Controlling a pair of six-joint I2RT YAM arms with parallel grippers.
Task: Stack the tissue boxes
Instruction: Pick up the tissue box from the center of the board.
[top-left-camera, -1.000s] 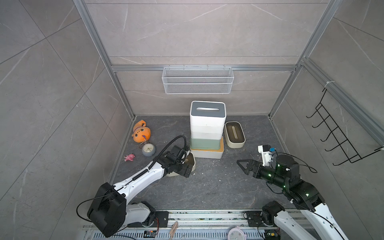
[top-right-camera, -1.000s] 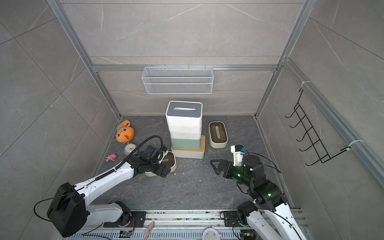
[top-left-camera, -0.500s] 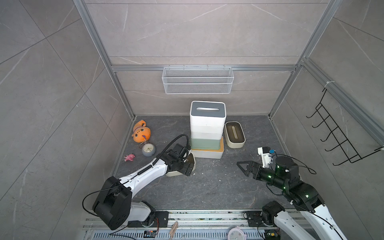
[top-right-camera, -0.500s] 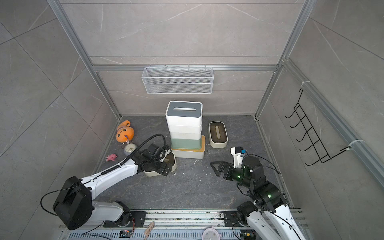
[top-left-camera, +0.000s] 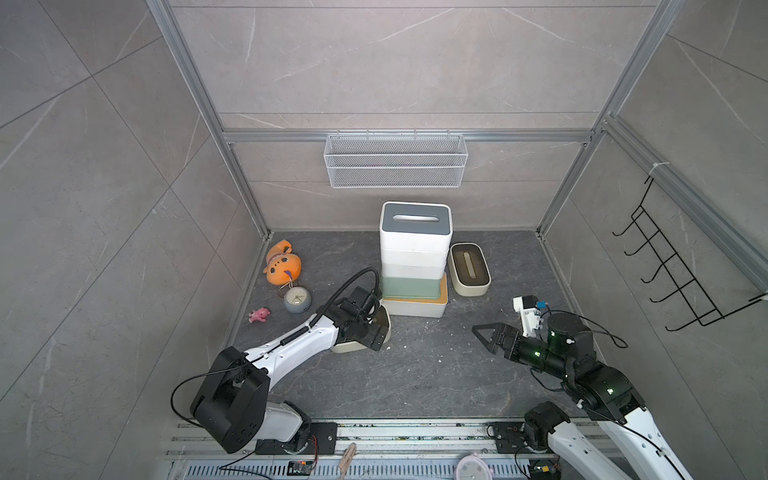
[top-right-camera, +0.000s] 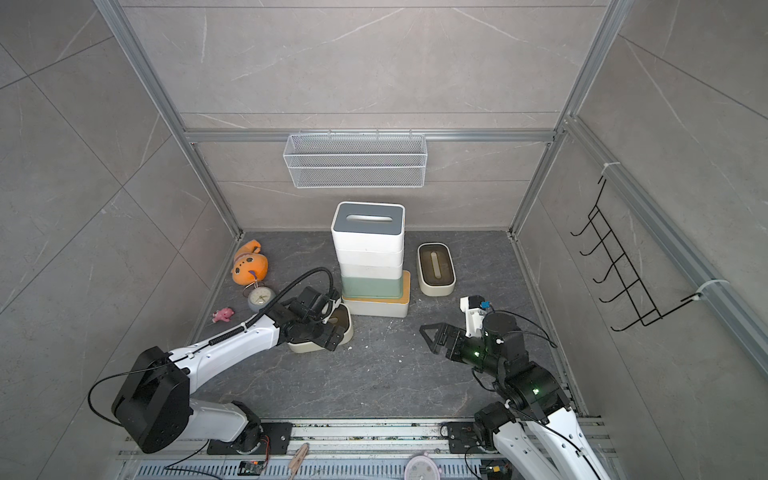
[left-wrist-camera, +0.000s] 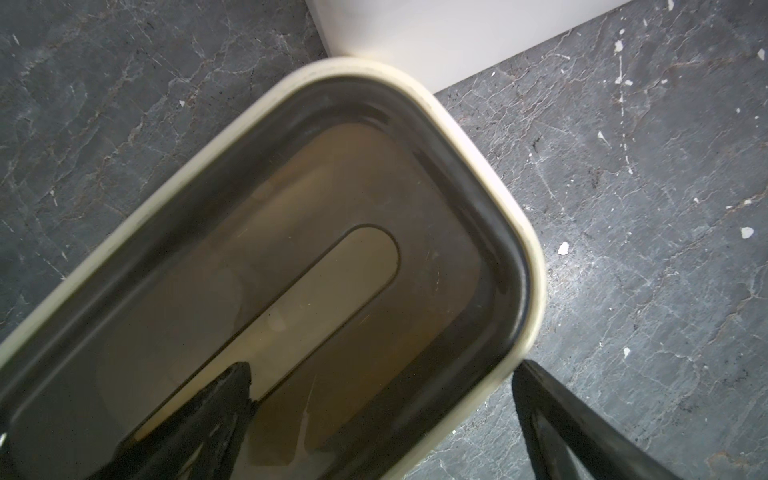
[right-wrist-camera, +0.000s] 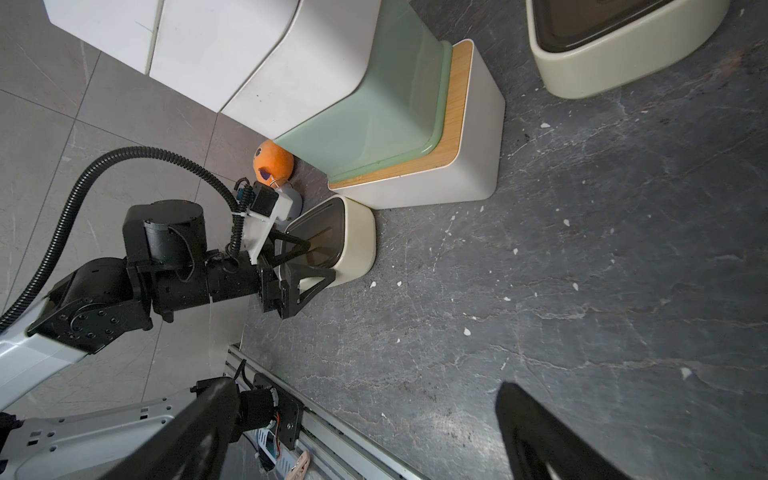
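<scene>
Several tissue boxes stand stacked at the back middle: a white box with a bamboo lid (top-left-camera: 415, 309) at the bottom, a pale green one (top-left-camera: 411, 286) on it, white ones above, and a grey-lidded box (top-left-camera: 415, 224) on top. A cream box with a brown lid (top-left-camera: 469, 270) sits right of the stack. A second cream box (top-left-camera: 386, 328) (left-wrist-camera: 374, 187) lies at the stack's front left corner. My left gripper (top-left-camera: 376, 328) (left-wrist-camera: 382, 415) is open astride its long wall, one finger over the slotted lid, one outside. My right gripper (top-left-camera: 484, 334) (right-wrist-camera: 365, 390) hangs open over bare floor.
An orange plush (top-left-camera: 282, 264), a small clock (top-left-camera: 297, 299) and a pink toy (top-left-camera: 259, 314) lie by the left wall. A white wire basket (top-left-camera: 395, 160) hangs on the back wall. A black hook rack (top-left-camera: 681, 266) is on the right wall. The arms' rail (top-left-camera: 415, 432) runs along the front.
My left arm has reached a little further forward over the cream box. The right gripper has sunk slightly. Both grippers stay open, and no box has moved.
</scene>
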